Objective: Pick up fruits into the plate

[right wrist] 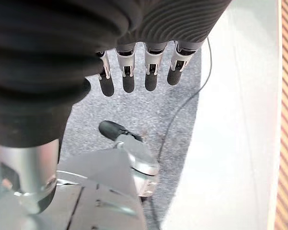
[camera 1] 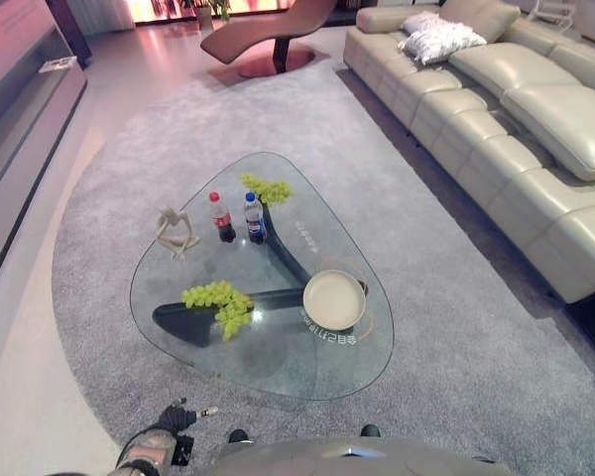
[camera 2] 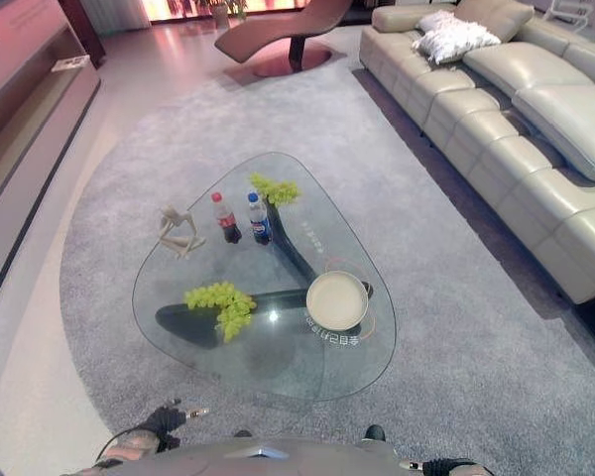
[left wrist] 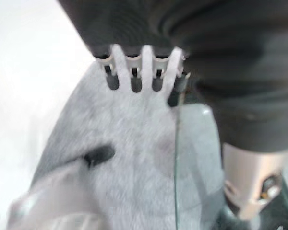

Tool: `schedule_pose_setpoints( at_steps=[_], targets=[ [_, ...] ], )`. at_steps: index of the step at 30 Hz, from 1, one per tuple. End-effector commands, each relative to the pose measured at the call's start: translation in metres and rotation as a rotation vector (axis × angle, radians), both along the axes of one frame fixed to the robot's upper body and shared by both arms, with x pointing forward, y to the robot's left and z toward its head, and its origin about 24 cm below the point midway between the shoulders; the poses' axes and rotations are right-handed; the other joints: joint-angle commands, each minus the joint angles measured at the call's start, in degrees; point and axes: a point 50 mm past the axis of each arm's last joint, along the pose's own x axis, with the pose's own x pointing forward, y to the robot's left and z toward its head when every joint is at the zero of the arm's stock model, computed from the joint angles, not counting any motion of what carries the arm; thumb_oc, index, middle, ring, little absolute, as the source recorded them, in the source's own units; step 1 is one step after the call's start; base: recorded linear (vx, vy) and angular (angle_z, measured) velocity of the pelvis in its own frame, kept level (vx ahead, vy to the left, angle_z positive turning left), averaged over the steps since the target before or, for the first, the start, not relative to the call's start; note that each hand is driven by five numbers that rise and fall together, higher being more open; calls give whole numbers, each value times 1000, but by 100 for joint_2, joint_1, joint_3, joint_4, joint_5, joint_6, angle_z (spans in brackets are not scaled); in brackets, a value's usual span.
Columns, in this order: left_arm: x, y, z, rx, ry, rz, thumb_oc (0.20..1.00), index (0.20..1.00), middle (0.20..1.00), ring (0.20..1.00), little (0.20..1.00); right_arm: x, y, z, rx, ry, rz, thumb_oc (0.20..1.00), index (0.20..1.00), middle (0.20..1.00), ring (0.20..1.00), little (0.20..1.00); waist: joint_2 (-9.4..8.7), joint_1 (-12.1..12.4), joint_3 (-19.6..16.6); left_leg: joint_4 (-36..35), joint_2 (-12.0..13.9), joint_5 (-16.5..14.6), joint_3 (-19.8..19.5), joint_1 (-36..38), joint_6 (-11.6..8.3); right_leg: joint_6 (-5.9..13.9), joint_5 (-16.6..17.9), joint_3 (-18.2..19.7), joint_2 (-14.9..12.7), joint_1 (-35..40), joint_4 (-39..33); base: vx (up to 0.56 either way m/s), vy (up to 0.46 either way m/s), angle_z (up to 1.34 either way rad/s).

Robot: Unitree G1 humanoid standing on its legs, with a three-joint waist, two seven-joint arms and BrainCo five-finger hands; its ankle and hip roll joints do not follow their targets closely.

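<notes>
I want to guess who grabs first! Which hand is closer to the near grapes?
Left. The left hand hangs below the near grape bunch; the right hand sits far off to the right.

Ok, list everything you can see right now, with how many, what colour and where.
Table: one, clear glass, on the carpet.
Grapes: two green bunches, one near the table's front left, one at its far side.
Plate: one, cream, table's right side, empty.
Bottles: two, dark drink with red cap, blue-labelled one, standing side by side.
Figurine: one, beige, table's left edge.
Carpet: one, grey.
Sofa: one, cream, right.
White cushions: two, on the sofa.
Lounge chair: one, brown, far end.
Left robot hand: fingers relaxed, holding nothing.
Right robot hand: fingers relaxed, holding nothing.
</notes>
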Motion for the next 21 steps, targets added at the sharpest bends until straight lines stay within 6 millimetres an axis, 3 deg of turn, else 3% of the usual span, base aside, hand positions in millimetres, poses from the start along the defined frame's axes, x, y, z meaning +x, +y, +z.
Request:
schedule_pose_setpoints(
  at_steps=[1,4,8,9,11,13,21],
  targets=[
    [82,19,50,228,-248,-142,1000,1000,1000,1000,1000,55,-19,18,-66,-95,39,1000,1000,1000,1000,1000,87,-115,647,159,-133,-396,-77,-185,228,-1,-359,8,21,-116,359,-185,55,-14],
    [112,30,77,362,-318,-234,1000,1000,1000,1000,1000,69,-27,25,-90,-154,34,1000,1000,1000,1000,1000,168,-179,841,85,-176,-337,-109,-284,244,-12,-305,79,58,-217,317,-120,69,-9],
    [124,44,97,454,-355,-312,1000,1000,1000,1000,1000,70,-33,28,-104,-177,43,1000,1000,1000,1000,1000,185,-231,957,70,-219,-328,-116,-313,245,5,-286,85,52,-245,296,-37,37,-3],
    [138,47,115,467,-409,-375,1000,1000,1000,1000,1000,74,-36,31,-111,-204,37,1000,1000,1000,1000,1000,187,-239,1081,70,-248,-300,-127,-388,236,5,-257,70,44,-314,298,-96,39,-6],
    [149,49,129,505,-435,-415,1000,1000,1000,1000,1000,77,-38,34,-117,-221,31,1000,1000,1000,1000,1000,196,-250,1167,78,-270,-290,-123,-448,237,0,-252,65,46,-371,312,-88,44,-3],
    [167,57,158,614,-469,-517,1000,1000,1000,1000,1000,83,-45,39,-134,-234,35,1000,1000,1000,1000,1000,193,-275,1313,105,-319,-286,-89,-558,252,-16,-257,60,42,-496,359,-69,53,-1],
    [208,78,250,986,-543,-703,1000,1000,1000,1000,1000,98,-61,53,-153,-296,41,1000,1000,1000,1000,1000,78,-388,1959,423,-375,-249,13,-1213,250,-65,-263,129,106,-1125,670,-106,-11,-2]
  ],
)
